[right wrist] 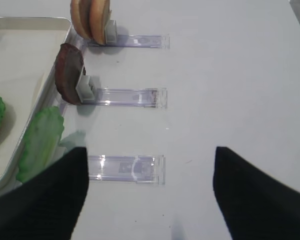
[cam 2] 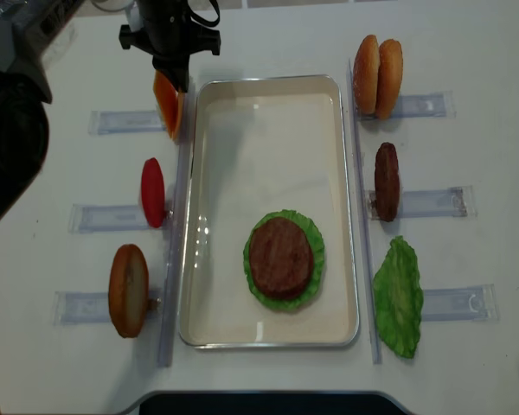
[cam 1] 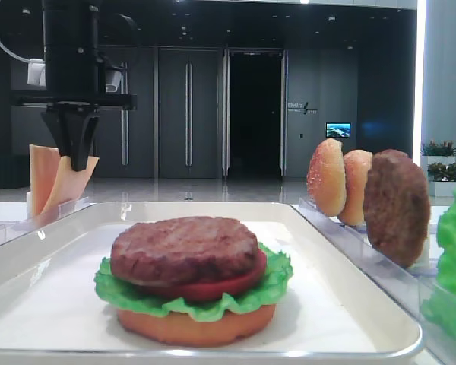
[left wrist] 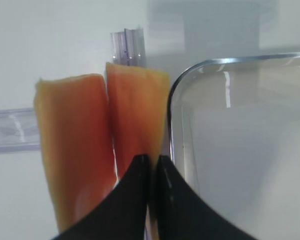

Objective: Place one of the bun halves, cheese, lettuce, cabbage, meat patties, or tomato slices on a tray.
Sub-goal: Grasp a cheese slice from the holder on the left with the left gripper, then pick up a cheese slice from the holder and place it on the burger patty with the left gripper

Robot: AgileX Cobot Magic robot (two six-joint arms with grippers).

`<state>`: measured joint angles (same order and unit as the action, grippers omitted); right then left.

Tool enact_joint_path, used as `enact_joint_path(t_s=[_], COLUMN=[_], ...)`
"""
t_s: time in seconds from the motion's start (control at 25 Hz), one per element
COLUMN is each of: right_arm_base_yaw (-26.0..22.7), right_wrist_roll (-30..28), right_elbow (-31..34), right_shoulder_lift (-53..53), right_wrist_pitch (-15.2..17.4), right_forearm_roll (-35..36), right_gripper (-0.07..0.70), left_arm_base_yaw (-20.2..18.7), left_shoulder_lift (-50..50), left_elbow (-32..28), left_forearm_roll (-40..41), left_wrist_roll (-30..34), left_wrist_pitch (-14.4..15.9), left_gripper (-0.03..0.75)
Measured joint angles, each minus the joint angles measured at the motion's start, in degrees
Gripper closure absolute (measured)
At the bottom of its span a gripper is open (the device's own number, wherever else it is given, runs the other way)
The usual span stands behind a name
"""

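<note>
Two thin pale orange cheese slices (left wrist: pixel 75 165) (left wrist: pixel 137 115) stand side by side; the black left claw (left wrist: pixel 152 162) at 6 o'clock pinches the right slice's edge. The white rounded-corner tray (left wrist: pixel 172 100) fills 3 o'clock, a clear plastic rack (left wrist: pixel 127 45) at 12 o'clock on the white counter (left wrist: pixel 50 40).

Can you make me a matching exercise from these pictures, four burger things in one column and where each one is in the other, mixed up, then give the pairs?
Things:
1. cheese
2. tomato slice
3. spare meat patty
4. loose lettuce leaf

Places:
A. rack right of the tray, middle row
B. pinched by the left gripper, left of the tray's far corner
C. right of the tray, nearest row
D. rack left of the tray, middle row

Pairs: 1-B, 2-D, 3-A, 4-C
</note>
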<state>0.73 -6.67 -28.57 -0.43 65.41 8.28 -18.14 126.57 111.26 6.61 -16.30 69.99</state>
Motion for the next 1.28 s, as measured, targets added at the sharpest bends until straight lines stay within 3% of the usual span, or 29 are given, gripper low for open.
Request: enact_joint_path(t_s=[1.28], right_arm_base_yaw=[0.0], right_wrist_roll=[0.0], right_elbow=[0.0], right_shoulder_lift=[0.0], right_wrist_pitch=[0.0], right_forearm_roll=[0.0], right_gripper=[0.107], left_arm_base_yaw=[0.0], left_shoulder_lift=[-11.21], left_elbow=[0.0], left_forearm_roll=[-3.55], left_wrist_roll=[0.64], left_wrist_pitch=[0.79], left_gripper=[0.697])
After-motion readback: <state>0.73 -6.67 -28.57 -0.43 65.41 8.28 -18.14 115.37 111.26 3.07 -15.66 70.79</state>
